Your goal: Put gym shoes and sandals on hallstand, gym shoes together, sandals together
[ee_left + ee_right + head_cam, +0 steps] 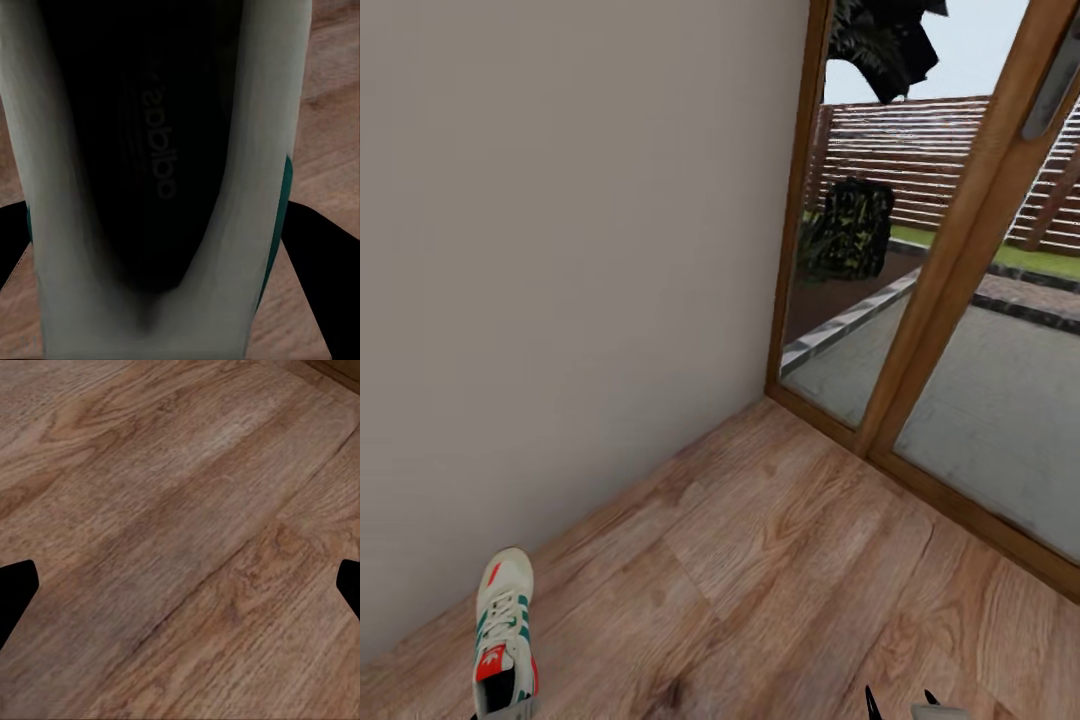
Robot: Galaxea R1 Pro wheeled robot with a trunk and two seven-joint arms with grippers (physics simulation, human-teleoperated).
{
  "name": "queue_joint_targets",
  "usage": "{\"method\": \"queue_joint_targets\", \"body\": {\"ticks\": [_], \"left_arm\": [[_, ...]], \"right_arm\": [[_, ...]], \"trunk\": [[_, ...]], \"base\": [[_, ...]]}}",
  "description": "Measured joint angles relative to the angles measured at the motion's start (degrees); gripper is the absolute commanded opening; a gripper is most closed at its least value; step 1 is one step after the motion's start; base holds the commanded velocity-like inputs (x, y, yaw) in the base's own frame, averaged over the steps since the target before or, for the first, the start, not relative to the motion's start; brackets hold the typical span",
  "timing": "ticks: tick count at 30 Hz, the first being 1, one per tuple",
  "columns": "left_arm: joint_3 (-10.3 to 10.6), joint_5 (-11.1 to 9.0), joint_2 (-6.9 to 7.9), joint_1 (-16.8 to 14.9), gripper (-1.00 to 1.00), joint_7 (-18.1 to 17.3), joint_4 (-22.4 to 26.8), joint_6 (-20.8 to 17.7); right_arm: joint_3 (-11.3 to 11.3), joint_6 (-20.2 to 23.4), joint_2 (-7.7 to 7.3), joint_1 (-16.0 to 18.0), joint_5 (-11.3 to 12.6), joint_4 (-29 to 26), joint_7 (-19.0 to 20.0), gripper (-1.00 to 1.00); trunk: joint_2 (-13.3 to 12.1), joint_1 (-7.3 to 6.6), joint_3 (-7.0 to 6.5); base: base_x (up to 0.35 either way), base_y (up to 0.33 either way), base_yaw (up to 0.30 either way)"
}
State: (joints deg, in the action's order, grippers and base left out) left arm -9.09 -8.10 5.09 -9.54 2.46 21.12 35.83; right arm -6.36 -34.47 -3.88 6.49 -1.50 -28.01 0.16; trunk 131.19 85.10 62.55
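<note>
One gym shoe (pixel 505 630), cream-white with green stripes and a red-orange tongue patch, is at the lower left of the head view, toe pointing at the wall. The left wrist view looks straight into that gym shoe's dark inside (pixel 150 165), and my left gripper (pixel 172 255) is shut on it, with black fingers (pixel 322 270) against both of its sides. My right gripper (pixel 180 585) is open over the bare corridor floor (pixel 187 495), and its fingertips (pixel 872 702) poke up at the head view's bottom edge. The sandals and the hallstand are out of view.
A plain beige wall (pixel 560 250) stands close on the left. A wood-framed glass door (pixel 960 260) closes the corner ahead and to the right, with a patio and a fence behind it. Open plank floor (pixel 760 580) lies between them.
</note>
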Motion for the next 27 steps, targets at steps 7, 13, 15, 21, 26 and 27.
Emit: {"method": "queue_joint_targets", "body": {"ticks": [7,13,15,21,26,27], "left_arm": [[0.0,-0.3,0.0,0.0,-1.0,-0.1,-0.1,0.4],[0.0,-0.3,0.0,0.0,-1.0,-0.1,-0.1,0.4],[0.1,-0.2,0.0,0.0,-1.0,-0.1,-0.1,0.4],[0.1,-0.3,0.0,0.0,-1.0,-0.1,-0.1,0.4],[0.1,-0.2,0.0,0.0,-1.0,-0.1,-0.1,0.3],[0.1,-0.3,0.0,0.0,-1.0,-0.1,-0.1,0.3]], "right_arm": [[0.0,0.0,0.0,0.0,0.0,0.0,0.0,1.0],[0.0,0.0,0.0,0.0,0.0,0.0,0.0,1.0],[0.0,0.0,0.0,0.0,0.0,0.0,0.0,1.0],[0.0,0.0,0.0,0.0,0.0,0.0,0.0,1.0],[0.0,0.0,0.0,0.0,0.0,0.0,0.0,1.0],[0.0,0.0,0.0,0.0,0.0,0.0,0.0,1.0]], "trunk": [[0.0,0.0,-0.25],[0.0,0.0,-0.64],[0.0,0.0,-0.78],[0.0,0.0,-1.2],[0.0,0.0,-1.55],[0.0,0.0,-1.62]], "base": [[0.0,0.0,0.24],[0.0,0.0,0.193],[0.0,0.0,0.177],[0.0,0.0,0.174],[0.0,0.0,0.174],[0.0,0.0,0.174]]}}
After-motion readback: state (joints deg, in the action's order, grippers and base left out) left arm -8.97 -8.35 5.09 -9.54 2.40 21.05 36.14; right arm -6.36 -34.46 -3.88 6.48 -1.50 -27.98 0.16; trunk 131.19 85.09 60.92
